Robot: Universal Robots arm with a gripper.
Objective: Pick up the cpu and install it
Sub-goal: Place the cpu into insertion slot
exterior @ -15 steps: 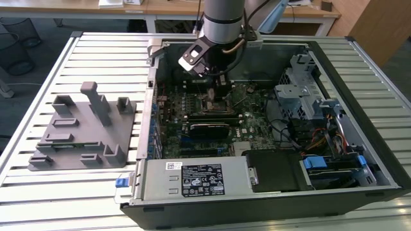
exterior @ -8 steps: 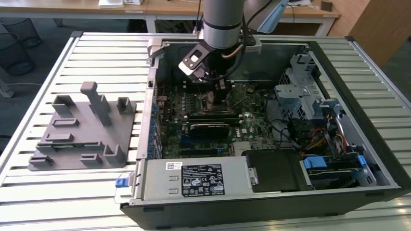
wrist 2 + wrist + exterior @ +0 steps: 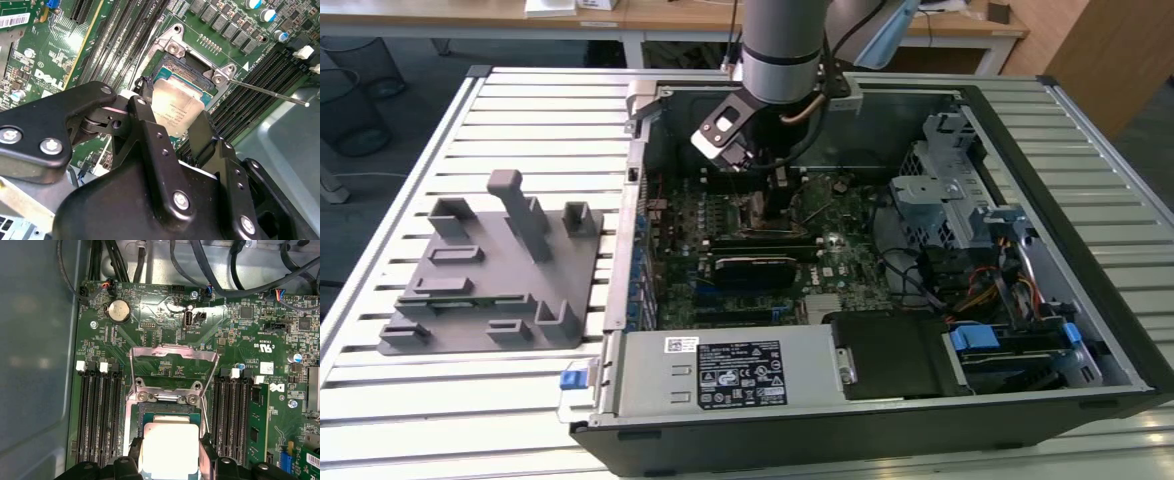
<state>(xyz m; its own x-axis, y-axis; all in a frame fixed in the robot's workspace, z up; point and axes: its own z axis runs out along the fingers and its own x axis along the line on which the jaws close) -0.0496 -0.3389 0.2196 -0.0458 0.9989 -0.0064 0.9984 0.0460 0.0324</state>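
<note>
The cpu (image 3: 181, 109) (image 3: 167, 449), a pale silver square chip, sits between my gripper's (image 3: 172, 107) (image 3: 170, 452) two black fingers, which press on its opposite edges. It hangs directly over the open socket (image 3: 175, 67) (image 3: 165, 412) on the green motherboard; I cannot tell whether it rests in the socket. The socket's metal load plate (image 3: 172, 365) stands flipped open, and its thin lever (image 3: 270, 92) sticks out to one side. In the exterior view, the gripper (image 3: 767, 190) reaches down into the open computer case, above the socket (image 3: 767, 228).
Memory slots (image 3: 97, 415) (image 3: 235, 415) flank the socket on both sides. Cables (image 3: 225, 270) run along the case wall past the board. A grey plastic tray (image 3: 494, 270) with upright posts stands on the slatted table at the exterior view's left. The power supply (image 3: 720, 375) fills the case's near end.
</note>
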